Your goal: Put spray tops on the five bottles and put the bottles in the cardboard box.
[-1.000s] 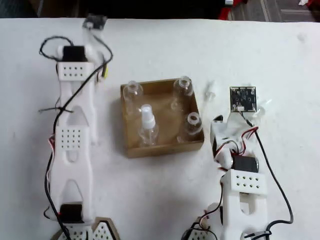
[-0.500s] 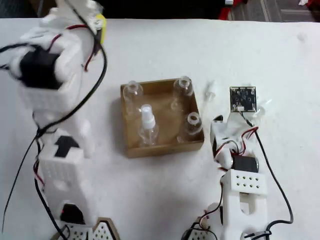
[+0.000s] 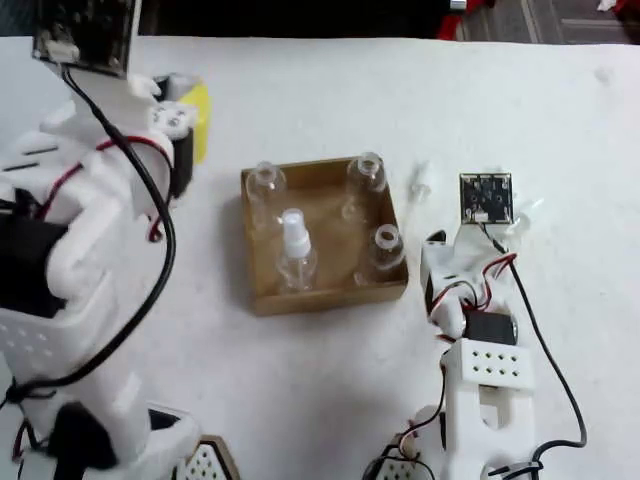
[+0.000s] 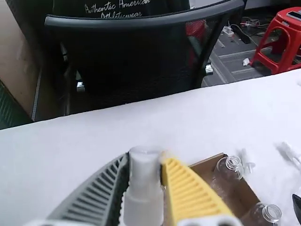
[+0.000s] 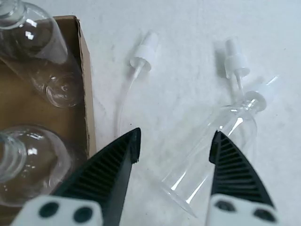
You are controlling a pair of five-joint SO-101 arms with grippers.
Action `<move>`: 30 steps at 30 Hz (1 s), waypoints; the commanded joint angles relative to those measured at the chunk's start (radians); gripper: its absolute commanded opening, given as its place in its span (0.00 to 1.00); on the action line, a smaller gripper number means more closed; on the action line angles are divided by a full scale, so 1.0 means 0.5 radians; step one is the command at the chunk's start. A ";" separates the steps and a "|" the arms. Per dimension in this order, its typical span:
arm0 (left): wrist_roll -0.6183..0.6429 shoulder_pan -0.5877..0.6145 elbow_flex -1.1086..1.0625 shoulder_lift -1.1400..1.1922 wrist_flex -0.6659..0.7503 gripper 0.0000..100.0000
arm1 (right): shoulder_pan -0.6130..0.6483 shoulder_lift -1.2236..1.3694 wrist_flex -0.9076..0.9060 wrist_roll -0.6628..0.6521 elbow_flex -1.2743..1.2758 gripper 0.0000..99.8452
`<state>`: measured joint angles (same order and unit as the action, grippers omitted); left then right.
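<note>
White table (image 3: 300,380), mesh chair (image 4: 141,61) behind, lettering beyond reads 'Authentic American Athleticwear' | we log left jaws clenched on spray top (image 4: 143,188) | right jaws released wide above lying bottle (image 5: 200,155) near cardboard box (image 3: 330,296).

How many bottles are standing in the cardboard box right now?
4 in the cardboard box: far-left bottle, far-right bottle, near-right bottle, and the spray-topped bottle near-left. None looks hidden.

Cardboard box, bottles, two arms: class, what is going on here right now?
The left claw is shut on a spray top, held up beside the cardboard box. The box holds one capped bottle and three open bottles, all upright. The right claw hangs open over a fifth bottle lying on the table by two loose spray tops.
</note>
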<state>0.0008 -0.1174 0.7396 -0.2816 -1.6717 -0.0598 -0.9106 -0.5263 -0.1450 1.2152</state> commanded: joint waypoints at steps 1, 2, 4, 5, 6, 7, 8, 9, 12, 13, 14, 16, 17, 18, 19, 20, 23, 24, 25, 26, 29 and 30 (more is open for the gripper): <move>0.034 -0.094 -0.598 -0.284 0.485 0.02 | 0.014 -0.020 0.048 -0.025 0.006 0.21; 0.034 -0.097 -0.730 -0.318 0.651 0.02 | 0.014 -0.020 0.048 -0.025 0.009 0.21; 0.037 -0.100 -0.994 -0.379 0.994 0.02 | 0.014 -0.020 0.048 -0.025 0.009 0.21; 0.040 -0.100 -1.108 -0.413 1.157 0.02 | 0.014 -0.020 0.048 -0.025 0.009 0.21; 0.043 -0.100 -1.209 -0.446 1.301 0.02 | 0.014 -0.020 0.048 -0.025 0.009 0.21; 0.068 -0.103 -1.298 -0.471 1.436 0.02 | 0.017 -0.020 0.048 -0.025 0.009 0.21; 0.129 -0.106 -1.375 -0.493 1.556 0.02 | 0.017 -0.020 0.048 -0.025 0.009 0.21; 0.206 -0.106 -1.442 -0.508 1.672 0.02 | 0.017 -0.020 0.048 -0.025 0.009 0.21; 0.374 -0.097 -1.605 -0.514 2.062 0.02 | 0.017 -0.020 0.048 -0.025 0.009 0.21; 0.411 -0.097 -1.663 -0.514 2.194 0.02 | 0.017 -0.020 0.048 -0.025 0.009 0.21; 0.445 -0.097 -1.734 -0.514 2.329 0.02 | 0.017 -0.020 0.048 -0.025 0.009 0.21; 0.482 -0.112 -1.881 -0.517 2.593 0.02 | 0.017 -0.020 0.048 -0.025 0.009 0.21; 0.485 -0.112 -1.964 -0.517 2.725 0.02 | 0.017 -0.020 0.048 -0.025 0.009 0.21; 0.485 -0.106 -2.053 -0.517 2.863 0.02 | 0.017 -0.020 0.048 -0.025 0.009 0.21; 0.488 -0.100 -2.151 -0.520 2.998 0.02 | 0.017 -0.023 0.048 -0.025 0.009 0.21; 0.479 -0.094 -2.262 -0.532 3.133 0.02 | 0.017 -0.023 0.048 -0.025 0.009 0.21; 0.476 -0.051 -2.596 -0.609 3.508 0.02 | 0.017 -0.026 0.048 -0.025 0.009 0.21; 0.476 -0.044 -2.719 -0.667 3.615 0.02 | 0.017 -0.026 0.051 -0.025 0.009 0.21; 0.476 -0.044 -2.848 -0.735 3.719 0.02 | 0.017 -0.026 0.066 -0.025 0.009 0.21; 0.473 -0.044 -2.971 -0.815 3.827 0.02 | 0.017 -0.020 0.087 -0.025 0.012 0.21; 0.371 -0.048 -3.167 -0.944 4.054 0.02 | 0.017 -0.020 0.106 -0.025 0.015 0.21; 0.322 -0.054 -3.182 -0.934 4.075 0.02 | 0.017 -0.020 0.106 -0.025 0.015 0.21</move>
<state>0.2232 -0.1588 -0.7856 -0.6697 0.2279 -0.0598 -0.9106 -0.4971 -0.1450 1.2306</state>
